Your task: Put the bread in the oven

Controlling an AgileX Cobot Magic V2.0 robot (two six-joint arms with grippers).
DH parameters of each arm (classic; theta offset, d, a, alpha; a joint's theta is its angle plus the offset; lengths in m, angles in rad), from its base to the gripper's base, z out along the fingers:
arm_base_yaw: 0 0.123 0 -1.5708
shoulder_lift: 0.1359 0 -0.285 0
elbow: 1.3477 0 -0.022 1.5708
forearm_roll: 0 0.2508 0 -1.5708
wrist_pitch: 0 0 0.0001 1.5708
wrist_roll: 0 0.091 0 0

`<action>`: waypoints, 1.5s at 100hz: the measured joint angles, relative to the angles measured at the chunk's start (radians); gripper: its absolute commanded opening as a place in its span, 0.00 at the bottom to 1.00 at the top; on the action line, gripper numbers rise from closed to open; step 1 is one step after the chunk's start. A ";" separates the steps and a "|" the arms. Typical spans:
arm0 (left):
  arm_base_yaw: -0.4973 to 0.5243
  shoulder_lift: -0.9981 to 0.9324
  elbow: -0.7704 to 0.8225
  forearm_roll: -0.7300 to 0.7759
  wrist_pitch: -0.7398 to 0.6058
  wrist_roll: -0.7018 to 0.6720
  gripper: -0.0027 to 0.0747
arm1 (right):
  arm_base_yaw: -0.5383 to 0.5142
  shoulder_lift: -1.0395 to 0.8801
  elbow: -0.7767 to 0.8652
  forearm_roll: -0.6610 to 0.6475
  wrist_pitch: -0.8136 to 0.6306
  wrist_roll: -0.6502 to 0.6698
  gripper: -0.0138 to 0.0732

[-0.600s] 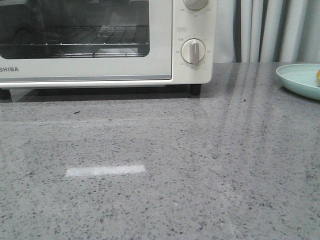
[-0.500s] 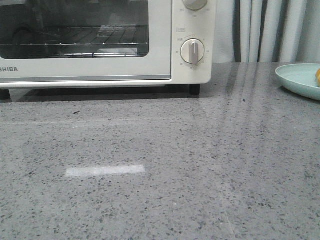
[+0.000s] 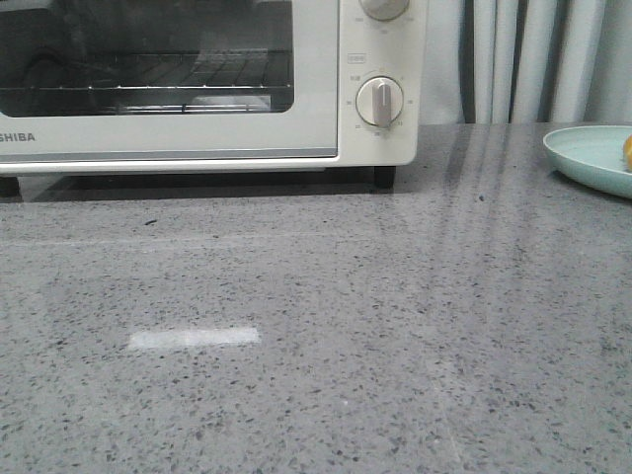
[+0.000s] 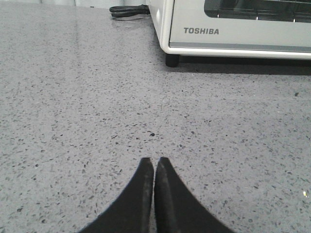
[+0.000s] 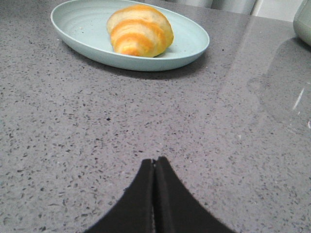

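Observation:
The bread (image 5: 140, 30), golden-brown with pale stripes, lies on a pale green plate (image 5: 189, 46); only its edge (image 3: 628, 150) shows at the far right of the front view. The cream-white oven (image 3: 207, 84) stands at the back left with its glass door closed, and its front corner shows in the left wrist view (image 4: 233, 29). My left gripper (image 4: 154, 161) is shut and empty over bare counter, short of the oven. My right gripper (image 5: 154, 161) is shut and empty over bare counter, short of the plate. Neither gripper shows in the front view.
The plate's rim (image 3: 583, 158) shows at the right edge of the front view. A black power cord (image 4: 127, 9) lies beside the oven. Grey curtains (image 3: 533, 59) hang behind the counter. A pale rounded object (image 5: 302, 22) stands near the plate.
The bright reflected strip on the counter has grown shorter at its right end. The view shifted very slightly. The oven and plate have not moved.

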 measured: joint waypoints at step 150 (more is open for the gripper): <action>-0.017 0.303 -0.416 -0.798 0.047 0.507 0.01 | 0.011 0.169 -0.423 0.480 0.161 -0.125 0.08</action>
